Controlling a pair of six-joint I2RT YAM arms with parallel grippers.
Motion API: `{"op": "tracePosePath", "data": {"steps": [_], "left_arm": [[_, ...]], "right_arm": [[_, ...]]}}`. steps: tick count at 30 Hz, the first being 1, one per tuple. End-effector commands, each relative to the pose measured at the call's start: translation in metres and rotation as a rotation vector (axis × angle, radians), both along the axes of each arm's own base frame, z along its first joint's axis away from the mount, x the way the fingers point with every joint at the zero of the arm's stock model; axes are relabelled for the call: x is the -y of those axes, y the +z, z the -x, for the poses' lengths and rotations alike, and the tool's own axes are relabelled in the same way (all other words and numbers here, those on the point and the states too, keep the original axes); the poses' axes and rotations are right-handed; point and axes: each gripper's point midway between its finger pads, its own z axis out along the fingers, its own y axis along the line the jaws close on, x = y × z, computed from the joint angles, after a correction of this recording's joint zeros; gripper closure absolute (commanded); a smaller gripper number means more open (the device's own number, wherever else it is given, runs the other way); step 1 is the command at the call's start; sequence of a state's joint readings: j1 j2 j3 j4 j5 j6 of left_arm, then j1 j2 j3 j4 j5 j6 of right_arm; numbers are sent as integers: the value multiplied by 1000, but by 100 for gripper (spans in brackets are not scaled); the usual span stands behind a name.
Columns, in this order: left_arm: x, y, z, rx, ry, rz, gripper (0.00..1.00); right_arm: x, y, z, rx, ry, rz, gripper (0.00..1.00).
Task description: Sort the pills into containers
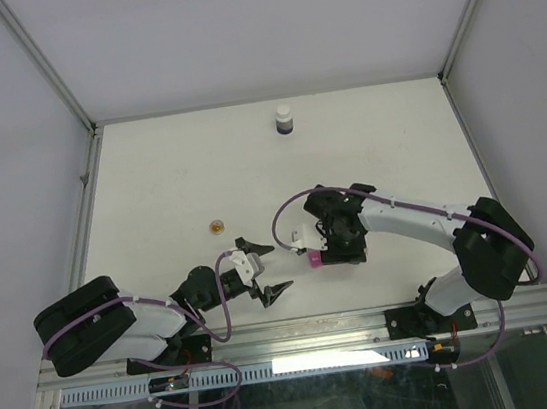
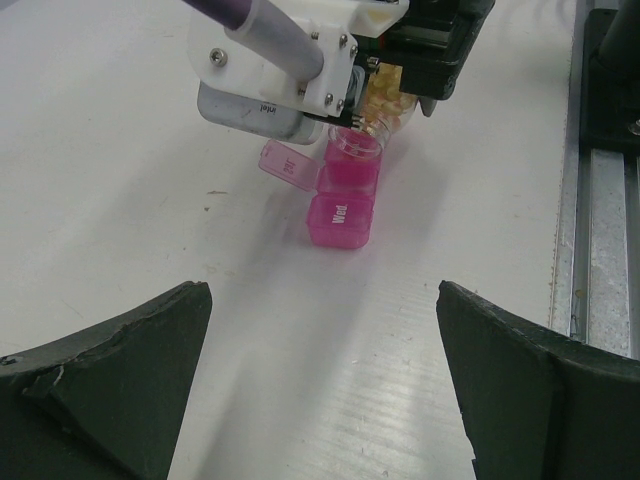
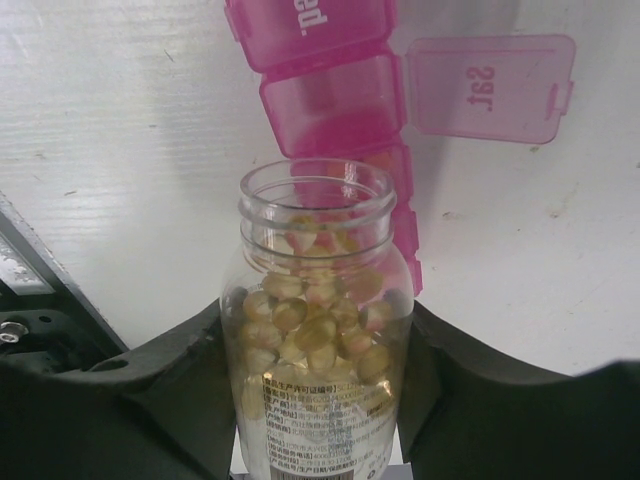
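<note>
The pills (image 3: 315, 325) are sitting in a small clear bottle (image 3: 318, 225) that the right gripper (image 3: 318, 400) is clamping between its two dark fingers (image 3: 180, 385). The right arm is reaching in from its base towards the middle of the table (image 1: 149, 180), wrist bent down, tipping the bottle so its open mouth is hanging low over the pink pill organiser (image 2: 342, 205); whether glass is touching plastic I cannot tell. The left arm is lying low and folded near its base, with the left gripper (image 2: 322, 330) spread wide, holding nothing and pointing at the organiser from nearby.

The pills are showing as small yellowish ovals heaped in the bottle's body, too many to count. The organiser is lying flat as one translucent strip, with one lid (image 3: 490, 88) flipped open to the side and a shut compartment marked "Wed." next to it. One orange cap (image 1: 217, 226) is lying apart, and one dark white-capped bottle (image 1: 285, 119) is standing at the far edge.
</note>
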State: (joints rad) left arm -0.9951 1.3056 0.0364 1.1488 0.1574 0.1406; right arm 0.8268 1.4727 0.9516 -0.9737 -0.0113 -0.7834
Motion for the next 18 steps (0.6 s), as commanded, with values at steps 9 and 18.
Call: {"op": "tracePosePath", "data": {"steps": [9,18], "left_arm": [[0,9,4,13,-12,45,1],[1,9,4,16,-12,44,1]], "right_arm": [[-10,14,-1,35,-3,-67,100],[-9,11,2,-27,-23,-50,100]]}}
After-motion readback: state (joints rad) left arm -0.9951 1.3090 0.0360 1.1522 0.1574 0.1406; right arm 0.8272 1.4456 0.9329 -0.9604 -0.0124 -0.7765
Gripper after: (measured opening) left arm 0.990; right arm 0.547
